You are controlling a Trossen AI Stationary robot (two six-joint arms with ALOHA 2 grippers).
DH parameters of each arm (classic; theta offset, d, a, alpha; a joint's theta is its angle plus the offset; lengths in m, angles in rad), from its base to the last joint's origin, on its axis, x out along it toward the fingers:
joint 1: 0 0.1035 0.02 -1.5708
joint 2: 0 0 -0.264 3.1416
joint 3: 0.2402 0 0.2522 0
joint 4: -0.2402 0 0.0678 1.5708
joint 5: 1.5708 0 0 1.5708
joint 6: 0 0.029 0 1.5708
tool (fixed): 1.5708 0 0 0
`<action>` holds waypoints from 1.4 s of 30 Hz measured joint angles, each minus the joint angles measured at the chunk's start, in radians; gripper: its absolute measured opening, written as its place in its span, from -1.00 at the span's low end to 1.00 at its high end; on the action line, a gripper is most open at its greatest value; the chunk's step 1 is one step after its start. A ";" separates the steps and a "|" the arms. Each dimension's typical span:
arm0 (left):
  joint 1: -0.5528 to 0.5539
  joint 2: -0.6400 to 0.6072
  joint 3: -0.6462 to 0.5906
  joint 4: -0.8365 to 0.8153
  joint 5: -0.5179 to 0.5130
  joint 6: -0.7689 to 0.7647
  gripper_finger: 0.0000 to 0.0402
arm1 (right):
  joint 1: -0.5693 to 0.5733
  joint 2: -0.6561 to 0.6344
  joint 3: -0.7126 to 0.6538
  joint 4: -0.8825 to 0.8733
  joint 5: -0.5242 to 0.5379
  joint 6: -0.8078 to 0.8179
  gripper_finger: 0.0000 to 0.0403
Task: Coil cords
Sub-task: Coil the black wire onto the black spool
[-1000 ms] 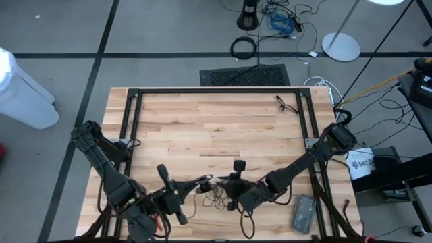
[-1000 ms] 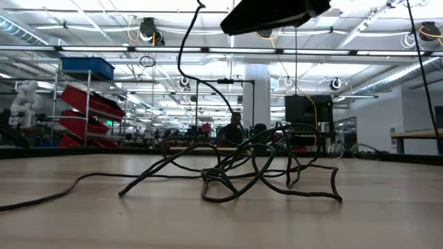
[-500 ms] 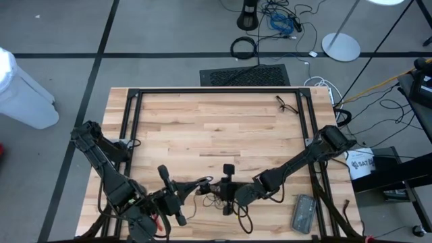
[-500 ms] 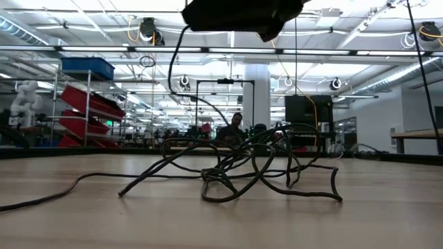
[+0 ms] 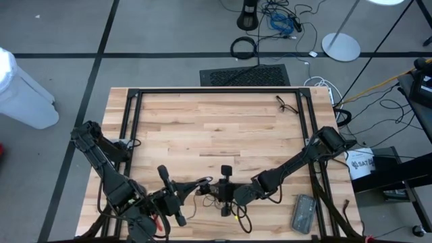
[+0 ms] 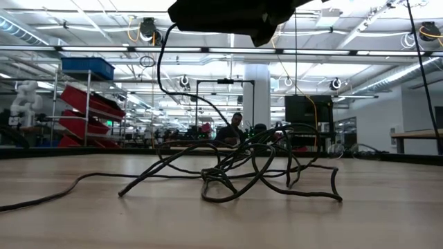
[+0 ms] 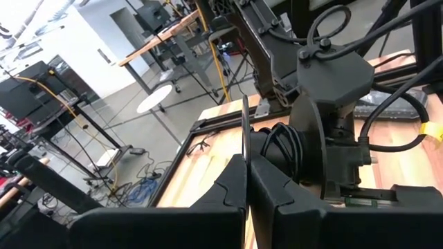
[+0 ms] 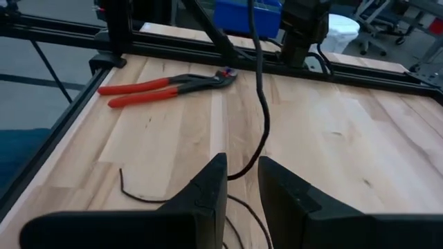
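A light wooden desk with a black metal frame is seen from above, with two dark robot arms reaching in from its near edge. A thin black cord lies in a loose tangle near the front middle of the desk, between the two arms. From desk height the cord shows as a low knot of overlapping loops, with one long strand trailing away along the wood and another strand rising up to a dark arm part overhead.

The left claw sits at the left edge of the tangle, its fingers pressed together. In the left wrist view its two fingers meet with a thin black strand standing at their seam; whether they actually pinch it cannot be told.

The right claw hangs over the right part of the tangle. In the right wrist view its fingers stand a little apart, and a strand of the cord runs down the wood into the gap between them; a firm grip cannot be made out.

Red-handled pliers lie on the desk, well apart from the tangle. A small bundle of black cord rests near the far right corner.
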 joint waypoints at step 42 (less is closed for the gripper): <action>0.000 0.000 0.000 0.001 0.020 0.000 -0.99 | -0.008 0.000 0.000 0.053 0.025 -0.003 -0.38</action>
